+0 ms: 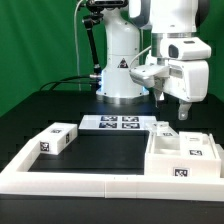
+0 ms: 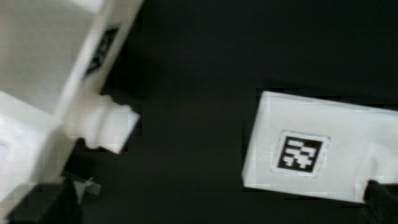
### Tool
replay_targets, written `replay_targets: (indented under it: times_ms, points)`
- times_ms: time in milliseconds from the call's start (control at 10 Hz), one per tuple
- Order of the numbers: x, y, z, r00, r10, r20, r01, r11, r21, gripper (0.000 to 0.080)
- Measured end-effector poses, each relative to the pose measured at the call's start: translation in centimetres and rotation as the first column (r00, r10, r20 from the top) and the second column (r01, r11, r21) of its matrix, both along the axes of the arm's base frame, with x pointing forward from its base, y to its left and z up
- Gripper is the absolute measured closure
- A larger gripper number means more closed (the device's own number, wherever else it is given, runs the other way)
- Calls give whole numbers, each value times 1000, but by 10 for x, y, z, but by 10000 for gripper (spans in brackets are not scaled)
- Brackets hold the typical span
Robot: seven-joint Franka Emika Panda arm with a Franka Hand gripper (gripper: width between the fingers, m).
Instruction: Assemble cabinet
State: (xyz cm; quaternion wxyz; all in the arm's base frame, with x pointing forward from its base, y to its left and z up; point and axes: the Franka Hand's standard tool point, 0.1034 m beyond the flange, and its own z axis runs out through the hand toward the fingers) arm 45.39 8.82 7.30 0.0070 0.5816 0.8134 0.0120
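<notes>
The cabinet's larger hollow box shell stands at the exterior view's right and carries tags. A small white block lies just behind it. Another tagged white block lies at the exterior view's left. My gripper hangs in the air above the small block and the shell, open and empty. In the wrist view a tagged white block lies on the black table just beyond one dark fingertip. White cabinet parts lie by the other finger. Nothing is between the fingers of the gripper.
The marker board lies flat at the back middle, in front of the robot's base. A long low white border rail runs along the front and up the left side. The table is black and a green curtain hangs behind.
</notes>
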Motion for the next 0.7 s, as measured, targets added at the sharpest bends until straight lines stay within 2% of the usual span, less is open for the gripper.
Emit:
replay_targets:
  times_ms: [400, 600, 700]
  points:
    - [-1, -5, -2, 999, 34, -5, -34, 999, -1, 2]
    - [-30, -6, -11, 999, 37, -24, -37, 999, 1, 2]
    - [-39, -6, -16, 999, 34, -32, -34, 999, 5, 2]
